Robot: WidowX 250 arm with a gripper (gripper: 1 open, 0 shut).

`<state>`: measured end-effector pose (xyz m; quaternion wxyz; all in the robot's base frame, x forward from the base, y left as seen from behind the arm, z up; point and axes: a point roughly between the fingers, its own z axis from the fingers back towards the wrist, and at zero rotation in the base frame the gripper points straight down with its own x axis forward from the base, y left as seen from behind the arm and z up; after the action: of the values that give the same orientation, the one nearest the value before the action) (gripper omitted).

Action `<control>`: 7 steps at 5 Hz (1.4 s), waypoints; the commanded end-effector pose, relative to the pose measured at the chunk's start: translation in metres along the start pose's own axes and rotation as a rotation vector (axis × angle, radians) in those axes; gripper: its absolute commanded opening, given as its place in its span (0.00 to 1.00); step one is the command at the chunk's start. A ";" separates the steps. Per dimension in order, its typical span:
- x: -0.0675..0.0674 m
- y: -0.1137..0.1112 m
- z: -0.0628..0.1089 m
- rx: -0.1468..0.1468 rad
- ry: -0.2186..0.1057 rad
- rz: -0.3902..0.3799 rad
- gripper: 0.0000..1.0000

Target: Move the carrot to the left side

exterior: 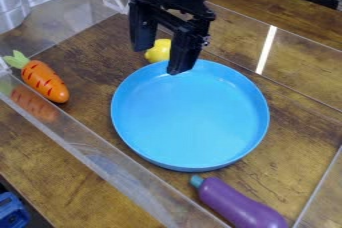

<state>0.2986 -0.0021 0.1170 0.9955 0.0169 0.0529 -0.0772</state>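
- The gripper [162, 52] is open: its 2 black fingers stand apart, with nothing held between them, above the far rim of the blue plate [190, 117].
- The carrot [44, 80] lies on the wooden table [88, 52] at the left of the view, well apart from the plate, its green leafy top [16, 59] pointing toward the upper left.
- Since the carrot lies at the view's left, the move looks finished or nearly so; the step in hand is probably to back away cleanly, or to make 1 small correction.
- To back away well, rise straight up first, fingers spread, so that neither of the 2 tips catches the plate's rim or nudges the yellow fruit [158, 50] close behind them.
- If a correction is wanted, travel high over the table, then come down with 1 finger on each long side of the orange body, near its thick middle.
- Keep off the leaves, which would likely give a poor hold, and watch the clear wall [100, 152] near the carrot: a wide finger could knock it.
- The eggplant [238, 204] needs no handling.
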 end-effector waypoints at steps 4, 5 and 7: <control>0.006 0.004 0.015 0.001 -0.061 -0.001 1.00; 0.006 0.004 0.011 -0.007 -0.049 0.007 1.00; 0.005 0.006 0.002 -0.022 -0.024 0.026 1.00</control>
<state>0.3008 -0.0048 0.1074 0.9950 0.0065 0.0617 -0.0778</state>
